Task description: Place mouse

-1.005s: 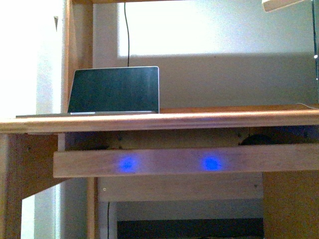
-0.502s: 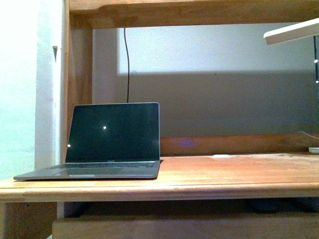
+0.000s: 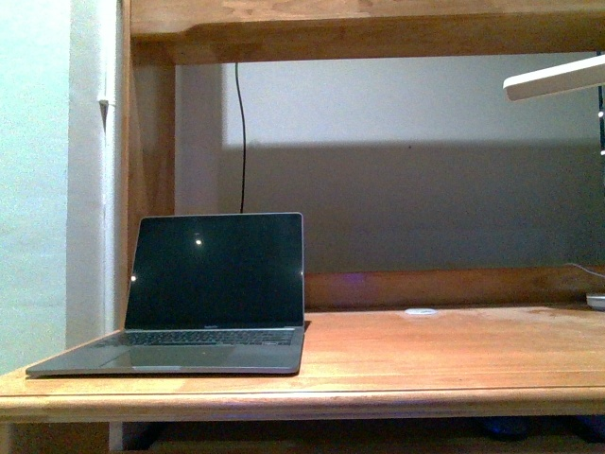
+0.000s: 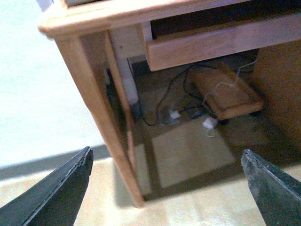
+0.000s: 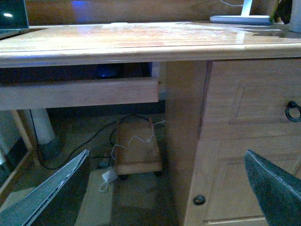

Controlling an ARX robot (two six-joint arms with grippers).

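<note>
Wooden desk (image 3: 425, 355) against a grey wall, wooden shelf (image 3: 359, 24) overhead, black cable (image 3: 241, 132) running down the wall. Open laptop (image 3: 213, 284) at the left end of the desktop, screen black; the lettering on the strip under the screen is too small to read. Small flat white disc (image 3: 421, 310) near the back rail, white lamp head (image 3: 558, 78) at upper right. Mouse (image 5: 107, 71): seen in the right wrist view and the overhead view, as a dark rounded lump with a blue glint in the shadowed gap between desktop and pull-out tray (image 5: 80, 92), toward the tray's right end; outline too dim to confirm more. Left gripper (image 4: 165, 151): below desktop level, outside the desk's front-left leg (image 4: 101, 117), camera angled down at the floor cables. Its fingers (image 4: 61, 188) are spread wide with nothing between. Right gripper (image 5: 167, 153): low in front of the desk, facing the tray and the drawer cabinet with its ring pull (image 5: 292, 111). Its fingers (image 5: 51, 193) are likewise spread wide, holding nothing.
</note>
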